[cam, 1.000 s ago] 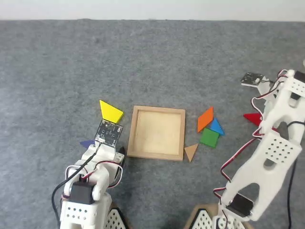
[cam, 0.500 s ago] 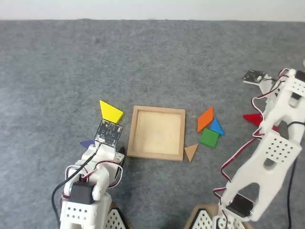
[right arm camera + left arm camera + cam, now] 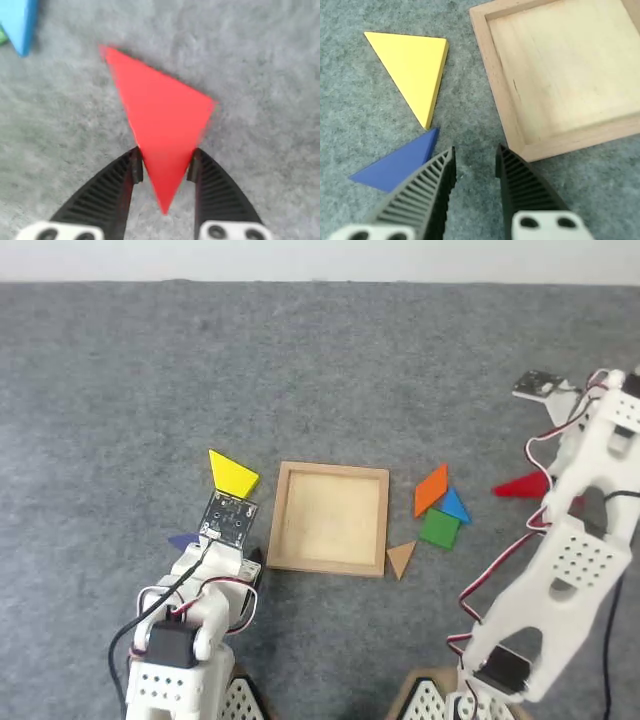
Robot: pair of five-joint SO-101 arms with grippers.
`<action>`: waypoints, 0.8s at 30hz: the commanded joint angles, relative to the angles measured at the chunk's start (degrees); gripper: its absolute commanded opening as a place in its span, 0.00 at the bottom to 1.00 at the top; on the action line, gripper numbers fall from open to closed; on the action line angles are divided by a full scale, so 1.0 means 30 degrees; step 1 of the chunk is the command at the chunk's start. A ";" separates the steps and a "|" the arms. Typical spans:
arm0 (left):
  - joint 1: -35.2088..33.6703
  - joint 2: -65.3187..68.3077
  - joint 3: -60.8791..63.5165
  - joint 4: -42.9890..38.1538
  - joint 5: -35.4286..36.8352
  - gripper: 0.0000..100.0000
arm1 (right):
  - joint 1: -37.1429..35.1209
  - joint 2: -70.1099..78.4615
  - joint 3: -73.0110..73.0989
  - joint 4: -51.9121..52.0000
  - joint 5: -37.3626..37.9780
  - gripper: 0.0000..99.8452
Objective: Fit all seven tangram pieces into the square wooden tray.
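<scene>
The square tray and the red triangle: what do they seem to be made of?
The square tray looks like pale, unvarnished wood: fine grain lines run across its floor. The red triangle has a smooth, even matte coat, likely painted wood, though plastic cannot be ruled out.

Grey tabletop (image 3: 320, 370) — wooden tray (image 3: 276, 515) in the middle, yellow triangle (image 3: 232, 475) and navy triangle (image 3: 183, 540) on one side, four small pieces (image 3: 438, 525) opposite.

grey felt table cover (image 3: 120, 380), pale wall strip (image 3: 320, 260) behind
</scene>
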 commanded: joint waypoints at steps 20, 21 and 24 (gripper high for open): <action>0.0000 -0.0381 -0.0132 0.0000 -0.0205 0.14 | -0.0718 -0.0777 0.1201 0.0601 0.2432 0.32; 0.0000 -0.0381 -0.0132 0.0000 -0.0205 0.14 | -0.0601 -0.0777 0.1201 0.0571 0.2579 0.35; 0.0000 -0.0381 -0.0132 0.0000 -0.0205 0.14 | -0.0425 -0.0659 0.1289 -0.0249 0.2549 0.40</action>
